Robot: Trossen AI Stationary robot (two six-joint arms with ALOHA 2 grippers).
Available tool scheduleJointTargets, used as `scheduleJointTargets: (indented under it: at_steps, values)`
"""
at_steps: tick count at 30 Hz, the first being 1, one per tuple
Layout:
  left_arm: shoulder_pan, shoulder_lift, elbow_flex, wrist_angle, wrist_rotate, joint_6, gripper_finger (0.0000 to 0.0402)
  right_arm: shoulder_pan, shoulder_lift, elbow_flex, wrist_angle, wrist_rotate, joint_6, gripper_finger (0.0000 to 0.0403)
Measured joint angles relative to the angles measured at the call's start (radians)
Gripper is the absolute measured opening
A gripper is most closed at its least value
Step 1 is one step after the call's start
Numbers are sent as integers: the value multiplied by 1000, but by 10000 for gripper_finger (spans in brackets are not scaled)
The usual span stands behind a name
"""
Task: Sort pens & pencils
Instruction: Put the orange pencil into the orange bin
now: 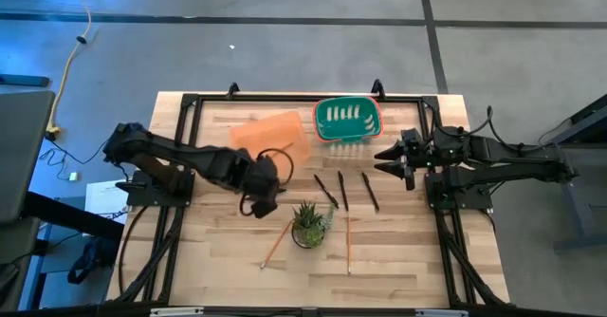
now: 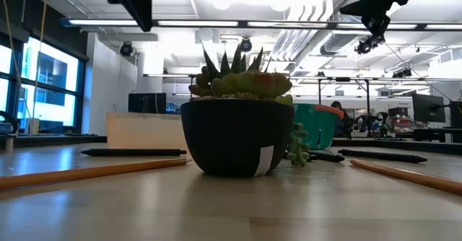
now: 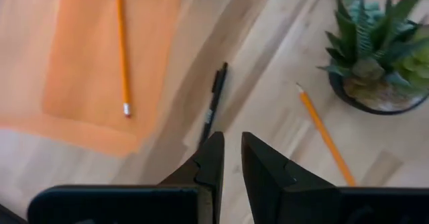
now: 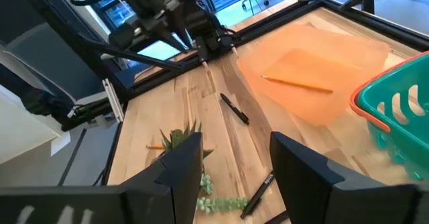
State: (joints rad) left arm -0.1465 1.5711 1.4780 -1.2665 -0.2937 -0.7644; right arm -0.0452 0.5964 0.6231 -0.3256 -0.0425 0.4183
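Beside the potted succulent (image 1: pixel 309 224), on its left-arm side and a bit toward the far edge, the left gripper (image 1: pixel 263 201) hangs over bare wood, fingers (image 3: pixel 213 158) pinched to a narrow slot w/ nothing between them. Left wrist view: a pen (image 3: pixel 214 103) lies on the table just ahead of those fingertips, not touching.

Pencils: one (image 1: pixel 276 242) slants on the near-left side of the plant, tip close to the pot; another (image 1: pixel 348 243) runs straight on the plant's right side, toward the near edge. A third (image 3: pixel 121 47) rests on the orange tray (image 1: pixel 272 132), which sits beyond the plant toward the far edge, left of the teal basket (image 1: pixel 347 118).

Pens: three dark ones in a loose row just beyond the plant and to its right, apart from each other — (image 1: pixel 325 190), (image 1: pixel 342 190), (image 1: pixel 369 191). None in the basket as far as the high view shows; pale shapes inside it are too small to tell.

Right gripper (image 1: pixel 391 158) waits well to the right of the plant, near the basket's right side, fingers (image 4: pixel 303 158) partly open, empty. Low view: plant fills centre, pens and pencils flat on the table (image 1: pixel 408 251) either side.
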Motion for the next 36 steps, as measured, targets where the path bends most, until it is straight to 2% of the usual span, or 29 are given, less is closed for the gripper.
scheduleJointTargets:
  at_steps: [12, 16, 23, 28, 36]
  values:
    - [-153, 0, -1, -45, -79, -186, 42, 0, 0, 0, -7, -23, 59, 165]
    - [-194, 0, -52, -29, -94, -240, 42, 0, 0, 0, -8, -20, 84, 165]
    - [-293, 1, -168, -30, -105, -394, 42, 8, 1, 0, -27, -49, 357, 165]
    - [-385, 0, -229, 9, -183, -475, 42, 79, 43, 0, -20, -38, 465, 165]
    - [-426, 1, -299, 200, -187, -584, 42, 146, 169, 0, 13, 31, 472, 165]
